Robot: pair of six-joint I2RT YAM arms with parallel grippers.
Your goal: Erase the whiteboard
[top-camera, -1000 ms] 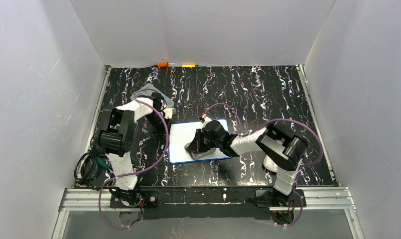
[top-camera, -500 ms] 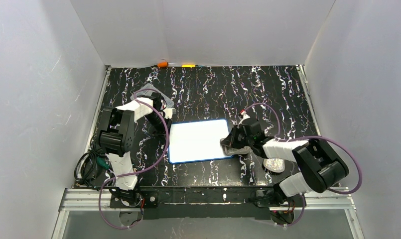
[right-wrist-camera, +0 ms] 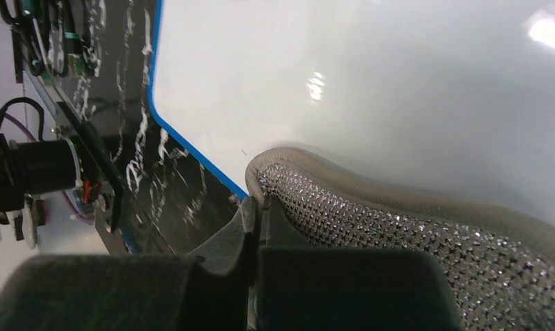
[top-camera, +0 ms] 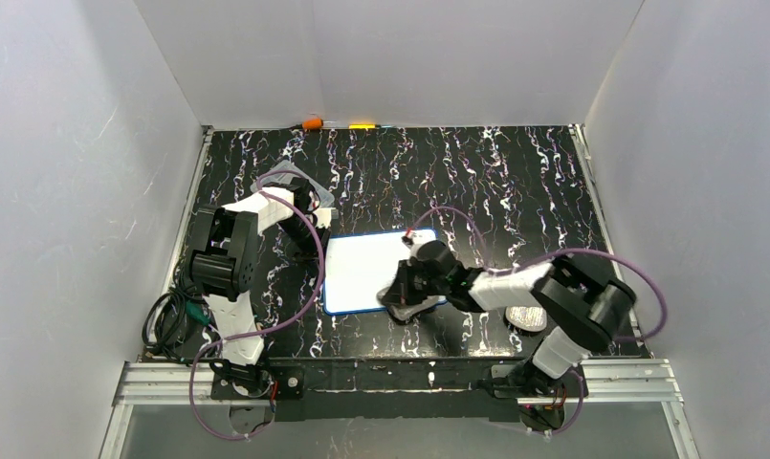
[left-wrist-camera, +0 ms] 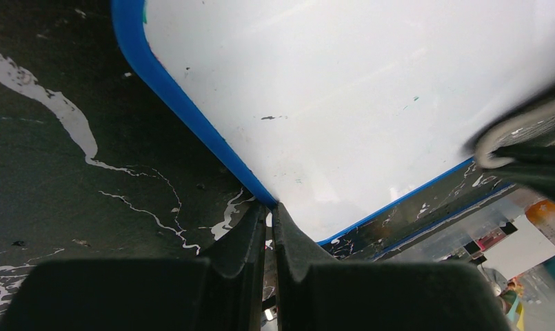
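The whiteboard point(top-camera: 362, 268) lies flat on the black marbled table, its white face wiped clean inside a blue rim. My left gripper point(top-camera: 316, 251) is shut, its tips resting on the board's left rim point(left-wrist-camera: 192, 117) in the left wrist view point(left-wrist-camera: 269, 205). My right gripper point(top-camera: 400, 290) is shut on the edge of a grey oval pad point(top-camera: 407, 304) with a glittery mesh face point(right-wrist-camera: 412, 241). The pad lies on the board's near right part point(right-wrist-camera: 364, 83). A dark edge of the pad shows in the left wrist view point(left-wrist-camera: 522, 138).
A second grey oval pad point(top-camera: 526, 316) lies right of the board, under the right arm. A clear plastic box point(top-camera: 295, 184) sits behind the left arm. An orange item point(top-camera: 312, 123) and a yellow one point(top-camera: 363, 125) lie at the far edge. Cables point(top-camera: 170, 320) hang at the left.
My right gripper swept the pad from the board's near middle off its right edge, then back onto the near right part. The left arm has not moved.
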